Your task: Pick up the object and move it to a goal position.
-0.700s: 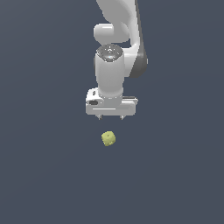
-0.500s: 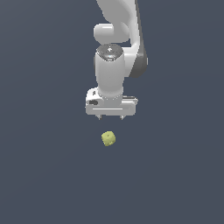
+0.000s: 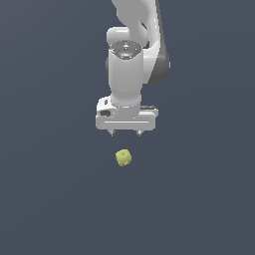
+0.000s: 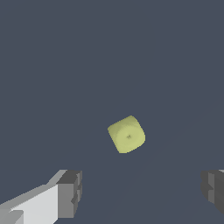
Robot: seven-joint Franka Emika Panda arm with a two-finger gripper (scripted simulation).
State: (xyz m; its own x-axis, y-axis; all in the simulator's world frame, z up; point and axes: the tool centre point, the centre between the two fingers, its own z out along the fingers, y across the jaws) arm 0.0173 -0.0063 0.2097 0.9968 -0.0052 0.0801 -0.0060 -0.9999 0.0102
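Hovering over the small pale yellow-green dimpled cube-like lump (image 3: 123, 158), the white gripper (image 3: 125, 133) has jaws spread wide, probably for straddling it.

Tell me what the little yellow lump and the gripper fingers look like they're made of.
The lump looks like matte plastic or foam: even pale yellow-green, soft rounded edges, a shallow dimple, no shine. The gripper fingers look like flat grey hard plastic or rubber pads, blocky and dull. As these are rendered pictures, both are guesses.
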